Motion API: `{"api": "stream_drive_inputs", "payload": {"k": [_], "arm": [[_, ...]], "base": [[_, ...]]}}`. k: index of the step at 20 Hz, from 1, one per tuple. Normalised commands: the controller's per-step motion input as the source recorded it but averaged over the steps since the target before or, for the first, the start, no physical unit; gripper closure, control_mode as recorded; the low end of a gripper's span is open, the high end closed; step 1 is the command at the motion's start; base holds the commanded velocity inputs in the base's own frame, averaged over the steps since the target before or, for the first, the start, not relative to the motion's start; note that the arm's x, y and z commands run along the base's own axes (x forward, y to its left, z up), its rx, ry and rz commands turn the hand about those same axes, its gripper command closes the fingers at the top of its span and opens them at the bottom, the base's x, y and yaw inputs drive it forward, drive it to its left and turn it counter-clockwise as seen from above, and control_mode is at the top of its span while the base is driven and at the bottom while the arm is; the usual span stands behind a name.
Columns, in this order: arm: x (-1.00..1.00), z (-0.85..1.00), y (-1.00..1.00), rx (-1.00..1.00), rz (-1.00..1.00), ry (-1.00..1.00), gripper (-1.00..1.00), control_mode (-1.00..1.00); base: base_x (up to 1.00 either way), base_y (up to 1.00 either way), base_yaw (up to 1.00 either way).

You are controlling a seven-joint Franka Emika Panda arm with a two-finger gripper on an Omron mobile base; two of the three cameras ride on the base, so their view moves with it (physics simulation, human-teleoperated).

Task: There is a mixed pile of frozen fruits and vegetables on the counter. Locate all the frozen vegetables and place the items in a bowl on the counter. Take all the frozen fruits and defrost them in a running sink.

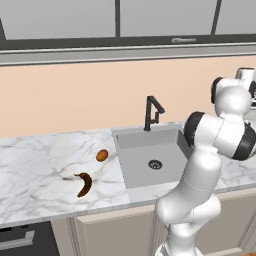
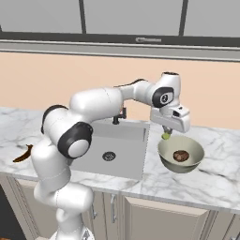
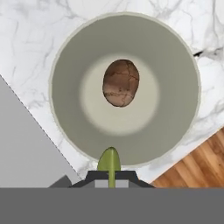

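White marble counter (image 2: pixel 220 183): two-finger gripper (image 2: pixel 166 133) clenched on small pale green leaf-like piece (image 3: pixel 109 161), poised directly above the near rim of shallow grey-olive bowl (image 3: pixel 78 65) containing brown ball (image 3: pixel 121 83).

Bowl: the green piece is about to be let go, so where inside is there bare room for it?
The bowl holds just the brown ball at its middle; the sloping ring between ball and rim is bare all round. The gripper holds the green piece over the near rim, beside the sink.
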Motion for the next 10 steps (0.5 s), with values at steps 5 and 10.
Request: {"api": "stream_drive_inputs", "payload": {"k": [5,10], "arm": [[0.16,-0.27,-0.28,0.0,-0.01,-0.02,1.0,-1.0],[0.01,-0.34,-0.15,0.0,-0.02,-0.05,1.0,-1.0]], "base": [[0.0,0.0,0.0],[0.0,0.0,0.0]]}}
